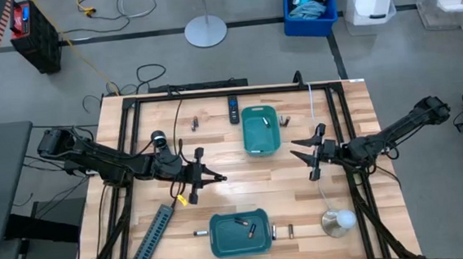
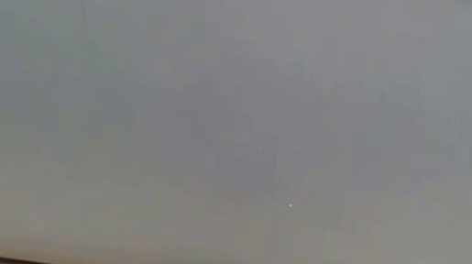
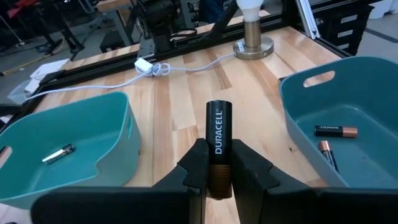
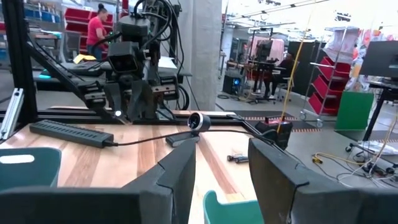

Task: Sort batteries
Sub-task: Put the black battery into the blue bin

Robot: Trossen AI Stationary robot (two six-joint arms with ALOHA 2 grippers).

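Note:
My left gripper (image 1: 217, 179) hovers over the table's middle, between two teal bins, shut on a black Duracell battery (image 3: 219, 127). The far bin (image 1: 260, 130) holds one silvery battery (image 3: 59, 154). The near bin (image 1: 240, 232) holds two dark ones (image 3: 336, 131). Loose batteries lie flat on the wood: some near the far bin (image 1: 196, 124) and others beside the near bin (image 1: 199, 231) (image 1: 278, 231). My right gripper (image 1: 305, 150) is open and empty, right of the far bin; its fingers (image 4: 177, 177) frame the wrist view. My left gripper pinches the battery's copper-coloured end (image 3: 219, 179) between its two fingers (image 3: 196, 165). The battery lies along the fingers, its black body sticking out forward past their tips. It is roughly level, pointing toward the table's right side, and lifted clear of the table.
A grey power strip (image 1: 153, 235) lies near the table's near left corner, a black remote (image 1: 233, 109) at the far edge. A lamp base with a bulb (image 1: 337, 220) and its white cord sit near right, a webcam (image 1: 158, 139) far left. The low view shows only flat grey.

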